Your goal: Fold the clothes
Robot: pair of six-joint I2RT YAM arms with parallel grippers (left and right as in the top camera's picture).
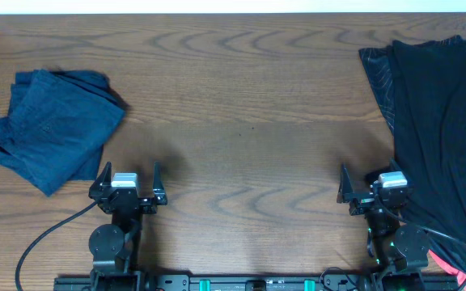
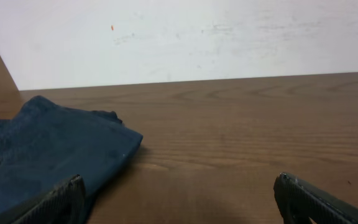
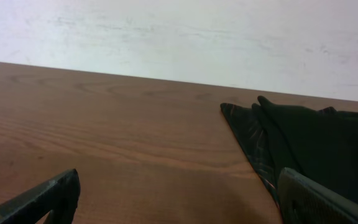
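Left gripper (image 1: 129,174) at lower left, fingers spread wide, holding nothing. Right gripper (image 1: 369,179) at lower right, likewise parted wide and empty. Folded blue garment (image 1: 51,129) just above left gripper, toward left edge. Black clothes (image 1: 443,137) spread unfolded down right edge, just beside right gripper, on wooden table (image 1: 249,97)

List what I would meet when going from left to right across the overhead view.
Folded blue garment → left pincer, open → right pincer, open → black clothes at the right edge.
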